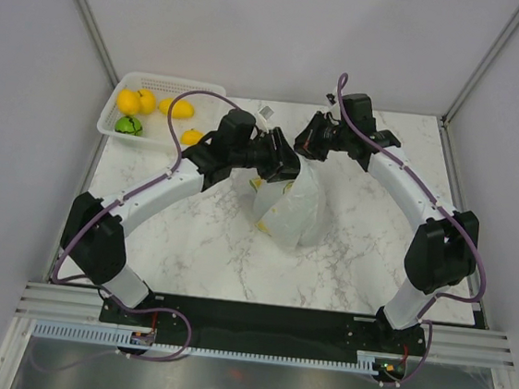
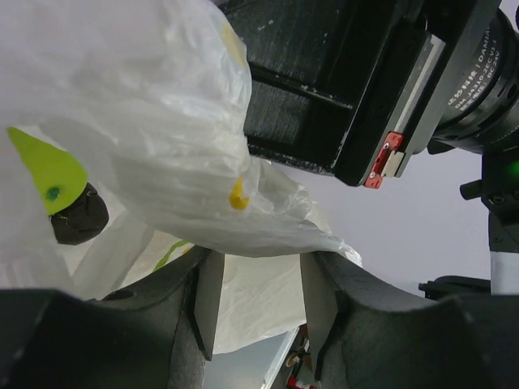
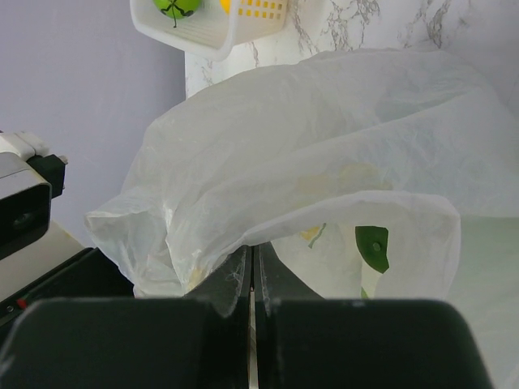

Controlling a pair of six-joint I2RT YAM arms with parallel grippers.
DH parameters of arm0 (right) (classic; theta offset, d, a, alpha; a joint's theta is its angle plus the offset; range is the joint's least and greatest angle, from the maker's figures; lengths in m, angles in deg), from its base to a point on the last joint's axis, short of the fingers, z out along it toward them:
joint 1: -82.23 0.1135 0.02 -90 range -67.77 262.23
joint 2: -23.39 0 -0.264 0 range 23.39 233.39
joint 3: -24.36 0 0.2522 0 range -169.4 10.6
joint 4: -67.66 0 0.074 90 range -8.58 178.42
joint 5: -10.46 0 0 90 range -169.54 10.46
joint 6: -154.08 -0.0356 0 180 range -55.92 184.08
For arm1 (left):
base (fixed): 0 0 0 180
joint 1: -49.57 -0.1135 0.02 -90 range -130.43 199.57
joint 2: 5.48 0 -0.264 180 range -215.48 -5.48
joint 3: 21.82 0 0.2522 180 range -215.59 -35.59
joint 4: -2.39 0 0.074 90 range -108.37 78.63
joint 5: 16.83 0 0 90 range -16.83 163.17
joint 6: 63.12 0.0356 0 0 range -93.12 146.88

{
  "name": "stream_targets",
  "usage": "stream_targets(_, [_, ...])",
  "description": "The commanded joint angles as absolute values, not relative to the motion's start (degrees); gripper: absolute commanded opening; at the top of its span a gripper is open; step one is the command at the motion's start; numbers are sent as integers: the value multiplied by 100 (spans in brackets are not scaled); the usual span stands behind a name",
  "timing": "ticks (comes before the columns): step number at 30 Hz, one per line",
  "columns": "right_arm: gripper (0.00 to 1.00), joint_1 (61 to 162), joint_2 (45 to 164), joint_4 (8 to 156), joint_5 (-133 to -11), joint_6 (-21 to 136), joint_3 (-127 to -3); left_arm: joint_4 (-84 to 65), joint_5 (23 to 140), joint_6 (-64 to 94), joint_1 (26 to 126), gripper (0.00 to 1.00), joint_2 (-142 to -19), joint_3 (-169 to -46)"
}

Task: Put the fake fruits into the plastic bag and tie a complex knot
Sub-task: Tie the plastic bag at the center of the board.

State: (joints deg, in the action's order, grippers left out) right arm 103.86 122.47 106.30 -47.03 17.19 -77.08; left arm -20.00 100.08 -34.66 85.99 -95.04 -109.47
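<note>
Plastic bag, a thin, crinkly, translucent white film printed with small yellow lemons and green leaves, hangs over the middle of the white marble-patterned table. Whether its bottom rests on the top or hangs just above it, I cannot tell. Just beyond it, the left gripper has its jaws parted, with film draped past the gap but not pinched. Opposite, the right gripper is clenched on a fold of the bag's upper edge, where the film bunches into soft wrinkles. Farthest off, at the far-left corner, a rigid white perforated basket holds glossy, rounded fake fruits: several yellow and one green. By that, loading looks unfinished. Whether any fruit is inside the bag I cannot tell, since print and contents look alike through the film. No knot shows, so the tying is all ahead.
</note>
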Motion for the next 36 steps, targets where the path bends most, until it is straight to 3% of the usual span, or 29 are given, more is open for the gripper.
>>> stream_targets(1, [0, 10385, 12059, 10524, -4720, 1618, -7659, -1700, 9681, -3333, 8718, 49, -9627, -11301])
stream_targets(6, [0, 10385, 12033, 10524, -4772, 1530, -7633, -1700, 9427, -3254, 8806, 45, -9715, -11328])
stream_targets(8, [0, 10385, 11998, 10524, -4807, 1522, -7598, -1717, 9312, -3175, 8833, 35, -9715, -11346])
stream_targets(9, [0, 10385, 11980, 10524, -4825, 1513, -7571, -1700, 9260, -3148, 8833, 23, -9715, -11354])
stream_targets(12, [0, 10377, 11945, 10533, -4860, 1504, -7536, -1709, 9189, -3043, 8842, 2, -9707, -11381])
stream_targets(17, [0, 10123, 11971, 10524, -4773, 1495, -7509, -2164, 9311, -2675, 8824, 2, -9505, -11459])
stream_targets(24, [0, 9814, 12015, 10664, -4720, 1732, -7650, -4149, 9496, -1786, 8666, 2, -9241, -11803])
stream_targets(36, [0, 9832, 11989, 10717, -4684, 1811, -7668, -4539, 9479, -1540, 8578, 2, -9171, -11864])
